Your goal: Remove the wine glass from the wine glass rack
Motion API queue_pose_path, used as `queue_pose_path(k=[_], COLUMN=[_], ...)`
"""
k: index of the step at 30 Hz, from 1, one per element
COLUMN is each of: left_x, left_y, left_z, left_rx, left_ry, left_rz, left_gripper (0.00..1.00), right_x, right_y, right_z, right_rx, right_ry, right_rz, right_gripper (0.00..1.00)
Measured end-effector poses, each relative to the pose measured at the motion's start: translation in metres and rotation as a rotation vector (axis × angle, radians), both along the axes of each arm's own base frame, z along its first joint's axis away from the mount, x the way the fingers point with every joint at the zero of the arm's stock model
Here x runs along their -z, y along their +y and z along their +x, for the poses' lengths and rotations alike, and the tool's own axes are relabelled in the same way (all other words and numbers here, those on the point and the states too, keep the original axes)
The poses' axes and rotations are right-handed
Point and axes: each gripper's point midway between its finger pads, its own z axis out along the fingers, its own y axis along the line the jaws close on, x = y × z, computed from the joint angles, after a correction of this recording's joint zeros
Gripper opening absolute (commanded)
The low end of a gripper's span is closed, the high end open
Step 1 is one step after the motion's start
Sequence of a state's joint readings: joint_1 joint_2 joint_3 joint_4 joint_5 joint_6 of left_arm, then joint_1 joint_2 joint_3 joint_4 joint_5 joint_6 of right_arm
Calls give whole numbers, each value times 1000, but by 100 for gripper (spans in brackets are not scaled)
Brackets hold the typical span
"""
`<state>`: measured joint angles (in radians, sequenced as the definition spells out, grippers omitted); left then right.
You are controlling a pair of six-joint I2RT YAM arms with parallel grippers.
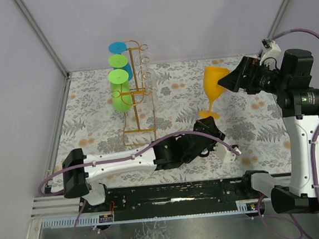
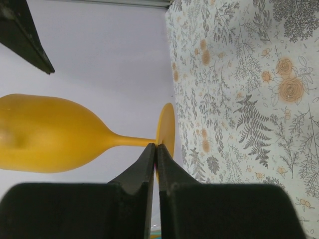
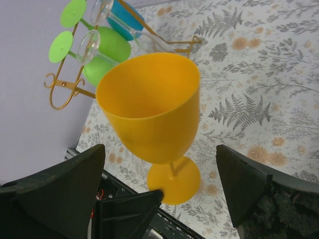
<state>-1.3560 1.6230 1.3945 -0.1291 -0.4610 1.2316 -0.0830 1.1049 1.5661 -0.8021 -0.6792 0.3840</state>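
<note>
Wine glass (image 1: 215, 81) has the wine glass rack (image 1: 136, 91) to its left, right gripper (image 1: 224, 81) wide open by its bowl, left gripper (image 2: 156, 149) shut by its foot.

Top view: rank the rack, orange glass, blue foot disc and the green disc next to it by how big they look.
1. Rack: largest.
2. Orange glass.
3. Blue disc and green disc: they look alike, so I won't rank them.
</note>
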Motion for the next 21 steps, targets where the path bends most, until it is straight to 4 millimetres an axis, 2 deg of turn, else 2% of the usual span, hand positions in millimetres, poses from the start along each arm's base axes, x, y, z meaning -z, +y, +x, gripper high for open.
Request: queue_pose_path(k=[9,21], left_x=[8,14], left_y=[-6,-6], left_z=[-7,-10], left_rx=[15,12], left_ry=[4,7], left_rz=[16,41], left_gripper=[0,0], right_x=[1,27], right_y=[23,24], right_z=[-8,9], right_rx=[-140,-163], right_ry=[-13,25], right_rz=[8,-61], right_gripper=[99,99])
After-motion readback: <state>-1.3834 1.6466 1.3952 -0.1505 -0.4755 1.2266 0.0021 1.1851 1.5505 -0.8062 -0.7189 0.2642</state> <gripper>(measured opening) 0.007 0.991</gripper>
